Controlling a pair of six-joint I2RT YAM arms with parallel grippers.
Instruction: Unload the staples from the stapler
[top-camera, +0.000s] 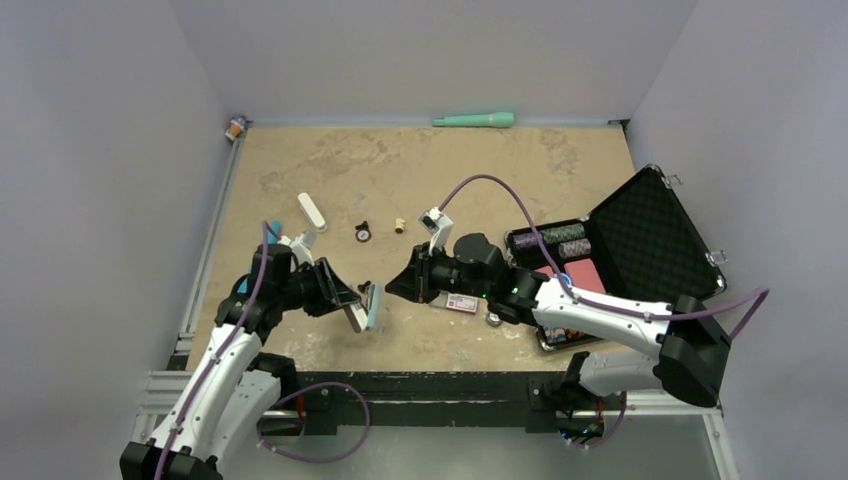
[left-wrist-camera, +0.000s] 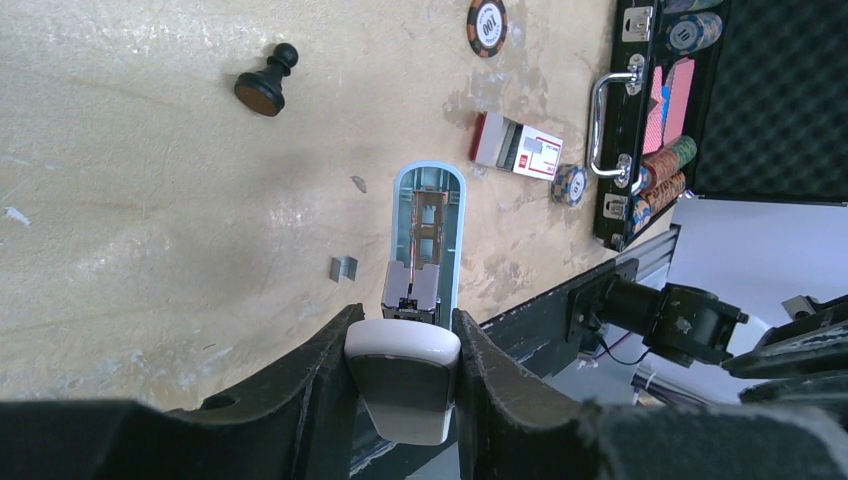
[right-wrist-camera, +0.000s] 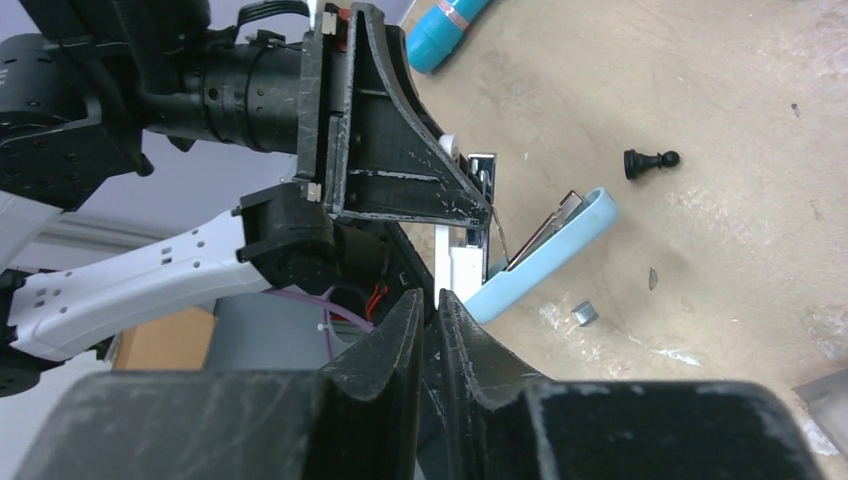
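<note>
Top external, tan tabletop (top-camera: 450, 170), grey walls (top-camera: 430, 50), L end effector (left-wrist-camera: 405, 322) pinching stapler (left-wrist-camera: 428, 190), R end effector (right-wrist-camera: 431, 300) nearly pressed together, prob. empty.

One stapler (left-wrist-camera: 428, 240), one strip of staples (left-wrist-camera: 343, 267), two loose chips (left-wrist-camera: 487, 25) (left-wrist-camera: 570, 183).

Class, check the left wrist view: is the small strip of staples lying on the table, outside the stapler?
Yes, the staples lie on the table beside the open stapler, not touching it.
</note>
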